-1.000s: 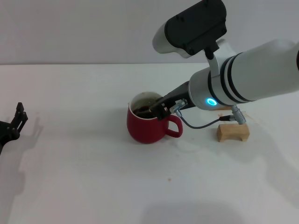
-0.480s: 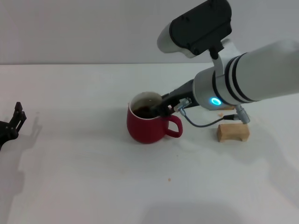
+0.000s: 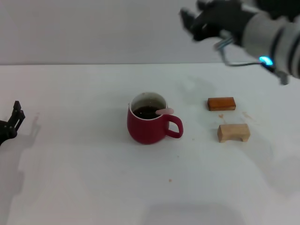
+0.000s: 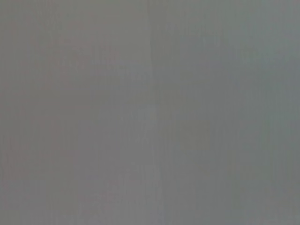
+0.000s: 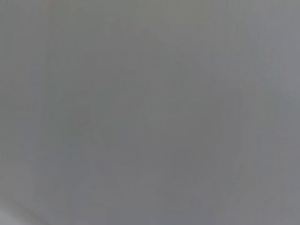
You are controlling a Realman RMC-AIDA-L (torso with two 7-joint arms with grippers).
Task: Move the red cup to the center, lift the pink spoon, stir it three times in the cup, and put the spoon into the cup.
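The red cup (image 3: 149, 125) stands upright in the middle of the white table (image 3: 93, 178) with dark liquid inside and its handle to the right. The pink spoon (image 3: 164, 111) rests in the cup; only its pale pink handle end shows over the right rim. My right gripper (image 3: 193, 22) is high above the table at the upper right, well clear of the cup, fingers spread and empty. My left gripper (image 3: 16, 116) sits low at the table's far left edge. Both wrist views show only plain grey.
An orange-brown wooden block (image 3: 221, 103) and a tan wooden block (image 3: 233, 132) lie to the right of the cup.
My right gripper let go of the spoon in the cup and has risen up and to the right, uncovering the orange-brown block. The cup has not moved.
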